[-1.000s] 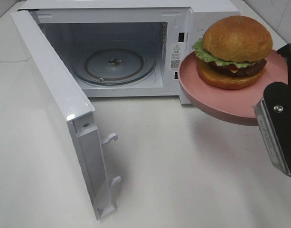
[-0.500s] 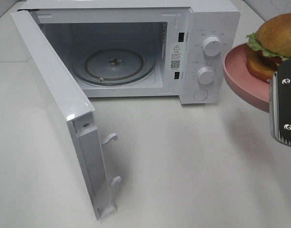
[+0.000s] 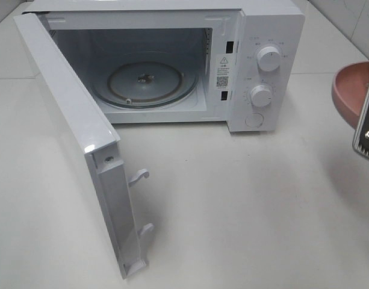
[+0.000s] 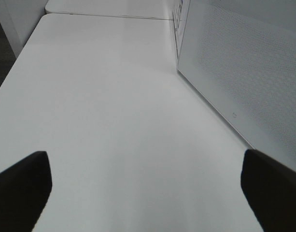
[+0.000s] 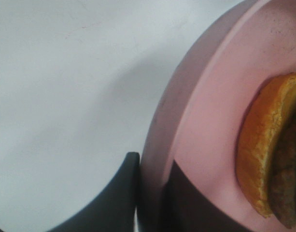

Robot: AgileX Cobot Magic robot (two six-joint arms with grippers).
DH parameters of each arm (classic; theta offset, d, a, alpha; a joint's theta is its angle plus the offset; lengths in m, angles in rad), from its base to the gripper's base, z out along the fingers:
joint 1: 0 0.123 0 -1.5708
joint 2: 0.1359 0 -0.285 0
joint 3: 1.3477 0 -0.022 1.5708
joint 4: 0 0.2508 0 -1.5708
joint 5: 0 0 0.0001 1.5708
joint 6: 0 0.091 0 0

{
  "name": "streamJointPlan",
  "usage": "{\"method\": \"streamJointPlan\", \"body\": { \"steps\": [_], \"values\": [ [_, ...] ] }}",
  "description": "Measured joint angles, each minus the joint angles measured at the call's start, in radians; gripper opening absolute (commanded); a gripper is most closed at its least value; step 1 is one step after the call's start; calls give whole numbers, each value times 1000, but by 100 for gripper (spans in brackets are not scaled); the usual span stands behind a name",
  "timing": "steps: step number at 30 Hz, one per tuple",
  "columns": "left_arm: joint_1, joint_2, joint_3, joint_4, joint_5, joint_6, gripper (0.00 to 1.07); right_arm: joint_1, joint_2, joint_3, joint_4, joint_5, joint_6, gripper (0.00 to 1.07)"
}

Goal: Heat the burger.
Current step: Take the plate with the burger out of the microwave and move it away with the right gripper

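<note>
The burger shows only in the right wrist view: an orange-brown bun edge with dark filling, sitting on the round pink plate. My right gripper is shut on the plate's rim, one dark finger under it and one above. In the exterior view only the plate's edge and part of the right gripper show at the far right, raised above the table; the burger is out of that view. My left gripper is open and empty above bare table beside the microwave's door.
The white microwave stands at the back with its door swung wide open to the left. Its glass turntable is bare. Two knobs are on its right panel. The white table stretches in front.
My right gripper has carried the plate and burger to the right, from in front of the microwave's control panel to the frame's right edge. The burger has left the exterior view.
</note>
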Motion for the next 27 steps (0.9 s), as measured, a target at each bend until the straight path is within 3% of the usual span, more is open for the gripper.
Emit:
{"method": "streamJointPlan", "body": {
  "steps": [10,27],
  "values": [
    [0,0,0,0,0,0,100,0,83,0,-45,129,300,0],
    [0,0,0,0,0,0,100,0,306,0,-62,132,766,0]
  ]
}}
